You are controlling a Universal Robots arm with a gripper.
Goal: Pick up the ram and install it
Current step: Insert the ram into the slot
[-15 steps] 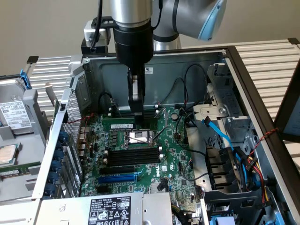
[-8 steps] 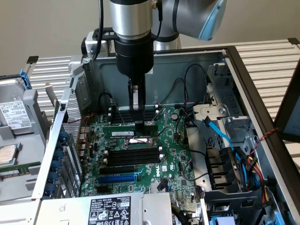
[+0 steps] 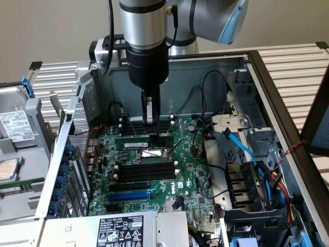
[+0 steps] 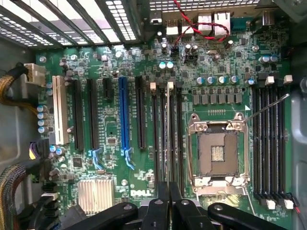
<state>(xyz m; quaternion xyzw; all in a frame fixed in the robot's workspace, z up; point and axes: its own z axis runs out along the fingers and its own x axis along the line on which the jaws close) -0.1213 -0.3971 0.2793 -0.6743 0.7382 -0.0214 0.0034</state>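
End effector clamped on the ram over the motherboard

The end effector (image 3: 152, 131) (image 4: 169, 191) reaches down into the open computer case (image 3: 267, 82), its fingers closed on the top edge of the ram (image 3: 134, 142) (image 4: 168, 139). The ram stands on edge, in line with a black memory slot (image 4: 156, 139) just beside the processor socket (image 4: 218, 153). Whether it is fully seated cannot be told.

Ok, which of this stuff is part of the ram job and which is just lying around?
In the job: the ram, held by the gripper; the black memory slots.
Just lying about: the hard drive, the loose processor chip, the blue cable.
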